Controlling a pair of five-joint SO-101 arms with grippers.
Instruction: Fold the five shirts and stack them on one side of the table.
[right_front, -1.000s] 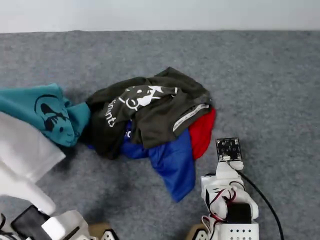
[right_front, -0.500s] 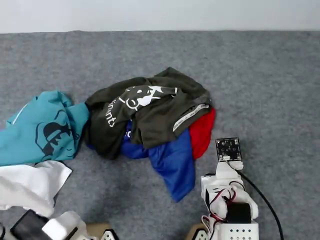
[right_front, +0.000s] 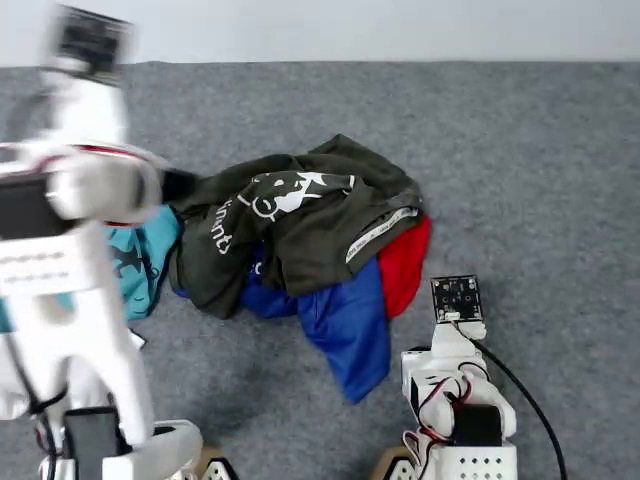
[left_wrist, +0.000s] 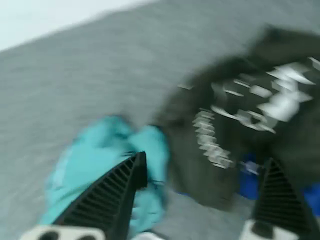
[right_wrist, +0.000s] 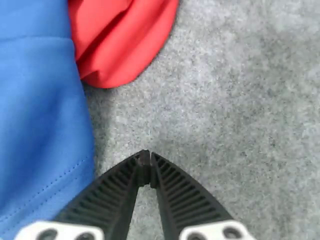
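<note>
The crumpled teal cotton shirt lies against the dark olive printed shirt heaped mid-table. Your left gripper hangs spread wide above both: pinch the olive shirt, clear of teal cloth. Your right gripper sits closed, empty, beside the plain blue jersey shirt.

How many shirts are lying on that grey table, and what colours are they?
Dark olive shirt: 1
Blue shirt: 1
Red shirt: 1
Teal shirt: 1
White shirt: 1
Total: 5 shirts that I can make out. The left arm covers part of the table, so more could lie under it.
</note>
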